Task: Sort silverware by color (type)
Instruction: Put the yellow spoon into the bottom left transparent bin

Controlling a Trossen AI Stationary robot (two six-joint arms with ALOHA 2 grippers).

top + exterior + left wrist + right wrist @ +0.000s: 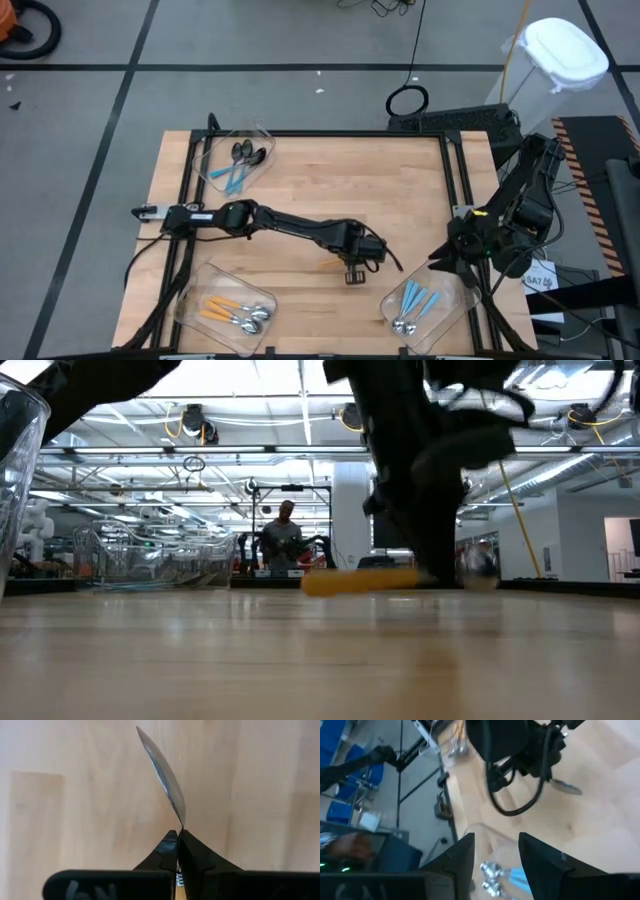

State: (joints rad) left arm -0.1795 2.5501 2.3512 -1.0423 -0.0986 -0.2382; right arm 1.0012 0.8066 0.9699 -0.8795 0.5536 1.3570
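My left gripper (356, 275) is at the table's middle, toward the near edge, shut on a spoon with an orange handle (330, 265) and a silver bowl (165, 775). The low view shows the spoon level, handle (360, 581) on one side of the gripper and bowl (478, 565) on the other. My right gripper (495, 845) is open and empty above the near right bin (440, 325), over silver spoons with blue handles (492, 872). My left gripper pinches the spoon between its two fingers at the neck (180, 826), where the bowl meets the handle. The fingers come from above and lie across the spoon. The spoon lies level at or just above the tabletop; I cannot tell whether it is clear of the wood.
A clear bin at the far left (262, 135) holds black-bowled spoons with blue handles. A clear bin at the near left (195, 285) holds silver spoons with orange handles. A black frame (350, 134) runs around the table. A person (283, 540) stands far behind the table.
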